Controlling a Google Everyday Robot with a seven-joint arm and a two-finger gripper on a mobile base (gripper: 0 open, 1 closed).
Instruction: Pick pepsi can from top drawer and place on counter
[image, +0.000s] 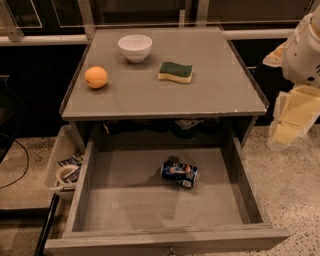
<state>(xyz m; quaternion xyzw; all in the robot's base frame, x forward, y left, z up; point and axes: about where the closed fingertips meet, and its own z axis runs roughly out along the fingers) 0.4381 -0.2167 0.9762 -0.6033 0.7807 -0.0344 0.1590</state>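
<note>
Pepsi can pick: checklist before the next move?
1. Drawer open: ok, pulled well out, floor visible.
2. Can located: ok, on its side, right of centre, apart from the walls.
3. Path from above to the can: ok, nothing over it.
4. Tool lined up: not ok, it hangs off the counter's right side, not over the drawer.
5. Tool open: ok.
6. Drop spot on the counter: ok, front strip bare; bowl, orange and sponge sit further back.
</note>
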